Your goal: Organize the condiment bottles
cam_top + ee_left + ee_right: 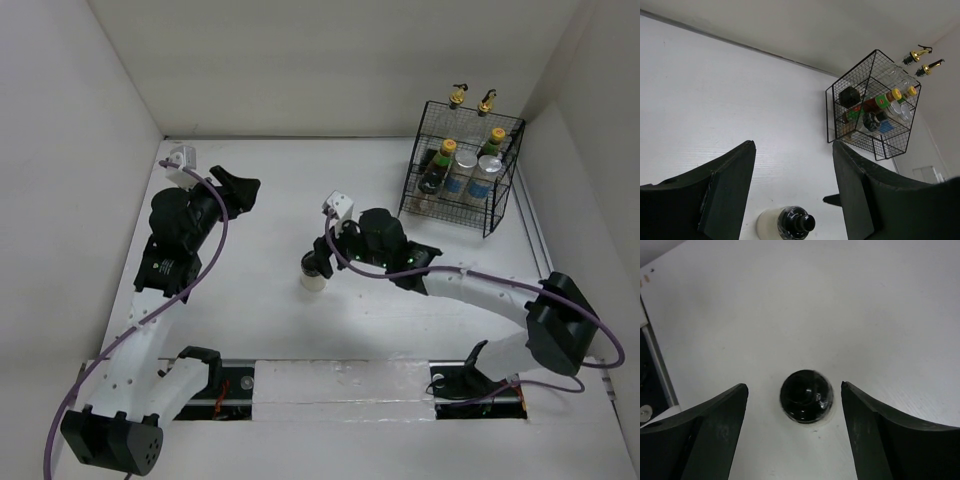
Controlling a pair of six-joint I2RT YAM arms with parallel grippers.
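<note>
from above, the right gripper [318, 262] hangs over a lone black-capped jar [313, 272], far from the wire basket [512, 155] holding the other condiment bottles [465, 172]. left wrist: left gripper [792, 147] spread, empty. right wrist: jaws wide, jar between, untouched; pickup looks begun, needing descent and closing.

We hold both sets of jaws open.
Our left gripper [792, 147] reaches forward, jaws well apart; our right gripper [793, 386] points only slightly down, jaws equally wide.
</note>
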